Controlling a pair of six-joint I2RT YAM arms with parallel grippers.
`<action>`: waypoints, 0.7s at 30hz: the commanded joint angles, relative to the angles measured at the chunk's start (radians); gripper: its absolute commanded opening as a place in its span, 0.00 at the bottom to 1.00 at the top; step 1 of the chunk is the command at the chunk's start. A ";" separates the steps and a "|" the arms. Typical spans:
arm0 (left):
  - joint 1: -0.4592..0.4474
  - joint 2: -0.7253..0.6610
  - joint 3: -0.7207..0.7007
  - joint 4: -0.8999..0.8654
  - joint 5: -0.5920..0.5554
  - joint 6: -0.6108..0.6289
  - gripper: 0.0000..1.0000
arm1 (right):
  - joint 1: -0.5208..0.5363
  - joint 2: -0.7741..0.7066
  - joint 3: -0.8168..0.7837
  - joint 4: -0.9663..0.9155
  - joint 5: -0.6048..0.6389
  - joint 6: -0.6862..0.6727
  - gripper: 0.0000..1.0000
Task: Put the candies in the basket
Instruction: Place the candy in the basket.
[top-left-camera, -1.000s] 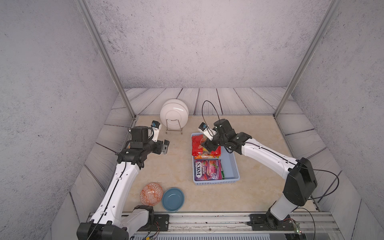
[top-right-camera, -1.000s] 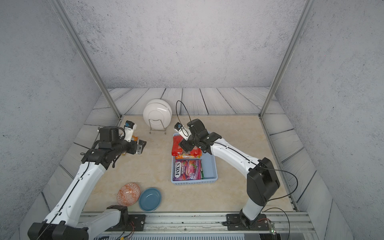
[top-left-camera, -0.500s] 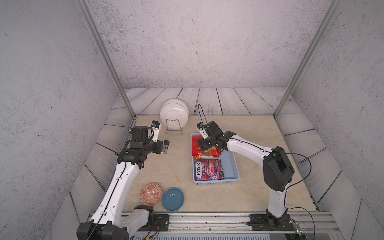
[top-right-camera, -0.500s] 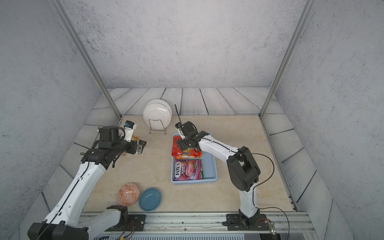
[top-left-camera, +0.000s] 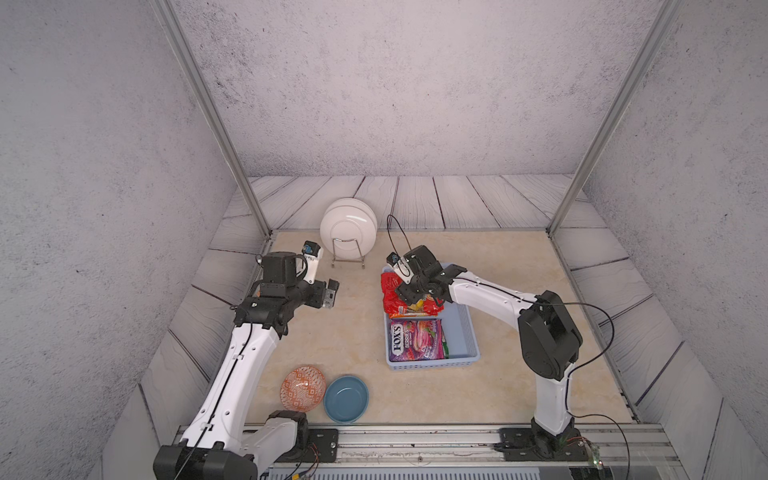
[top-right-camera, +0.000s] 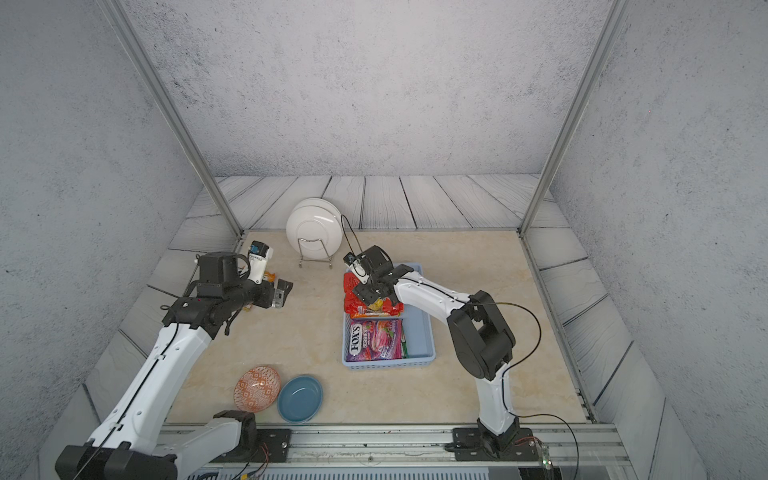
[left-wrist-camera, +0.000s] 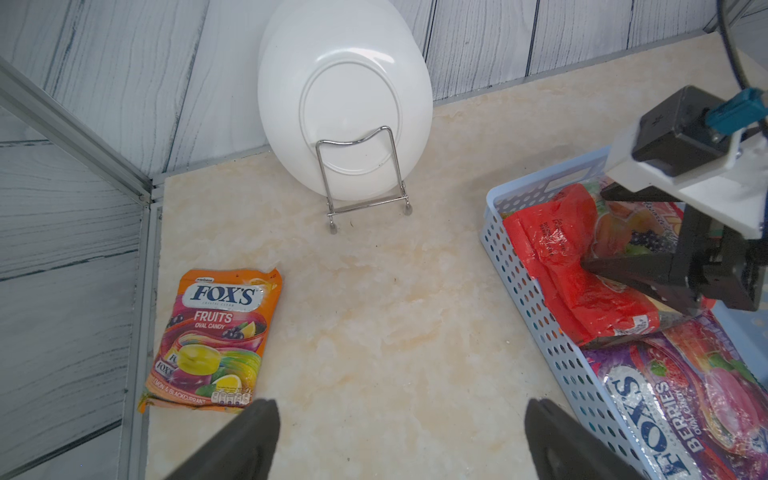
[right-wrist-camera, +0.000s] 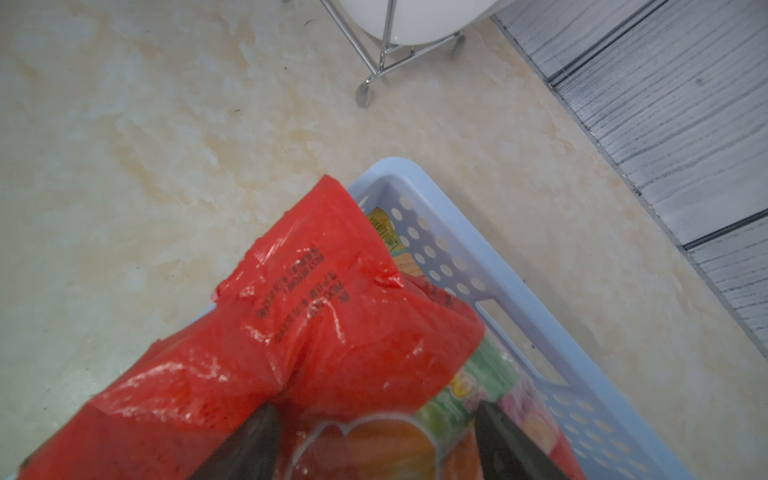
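Since a second ago the right arm has folded in, its elbow drawn from far out on the right to close beside the basket, and its wrist has slid a little toward the basket's far left corner. The left arm has not moved. The red bag lies as before at the basket's far end, up against the top of the left wall. The right pincer stands spread over this bag, one finger's tip pressed into a crease of it (whether the bag is truly squeezed is hard to make out). The left pincer is spread wide and holds nothing, raised above bare tabletop. The purple FOX'S bag lies flat in the basket's near half, and only a green sliver of another bag shows at its right edge. The orange FOX'S bag lies outside the basket, flat near the tabletop's far left corner. In both top views the left arm hides nearly all of it. In the right wrist view, a printed corner peeks from under the red bag, too little to identify. Both top views hide the right fingertips behind the wrist.
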 joint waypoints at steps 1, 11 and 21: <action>-0.003 -0.001 0.022 -0.011 -0.001 -0.008 0.99 | 0.002 -0.016 0.028 -0.121 -0.006 -0.035 0.78; -0.001 0.013 0.019 0.007 -0.023 -0.019 0.99 | 0.002 -0.229 -0.024 -0.143 0.001 0.012 0.81; 0.004 0.052 0.049 -0.011 -0.080 -0.032 0.99 | 0.002 -0.463 -0.175 -0.161 0.136 -0.036 0.85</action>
